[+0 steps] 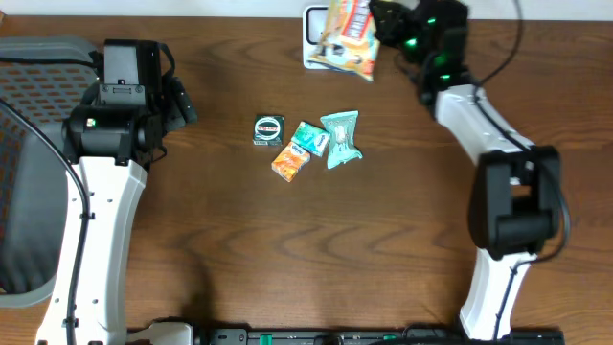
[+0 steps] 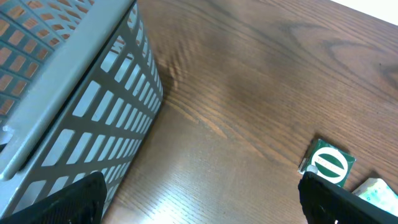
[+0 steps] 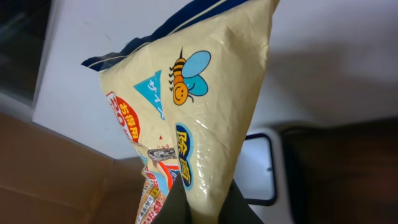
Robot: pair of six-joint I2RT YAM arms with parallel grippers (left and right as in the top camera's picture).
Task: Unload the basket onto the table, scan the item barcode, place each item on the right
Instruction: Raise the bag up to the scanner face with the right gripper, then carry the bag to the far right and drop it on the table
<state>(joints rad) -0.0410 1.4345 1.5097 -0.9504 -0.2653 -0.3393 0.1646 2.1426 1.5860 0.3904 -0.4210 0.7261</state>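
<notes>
A cream and orange snack bag (image 1: 348, 34) with a bee picture (image 3: 205, 112) hangs in my right gripper (image 1: 381, 27), which is shut on the bag's lower end (image 3: 208, 200). The bag hangs over the white scanner (image 1: 313, 31) at the table's far edge. In the right wrist view the scanner's window (image 3: 258, 165) shows just behind the bag. Any barcode on the bag is hidden. My left gripper (image 1: 182, 101) is open over bare wood (image 2: 202, 208), with nothing between its black fingers (image 2: 68, 202).
A grey mesh basket (image 1: 38, 57) stands at the far left, close beside the left gripper (image 2: 74, 81). Mid-table lie a square green box (image 1: 269, 129) (image 2: 329, 163), an orange packet (image 1: 289, 160) and two teal packets (image 1: 311, 138) (image 1: 341, 139).
</notes>
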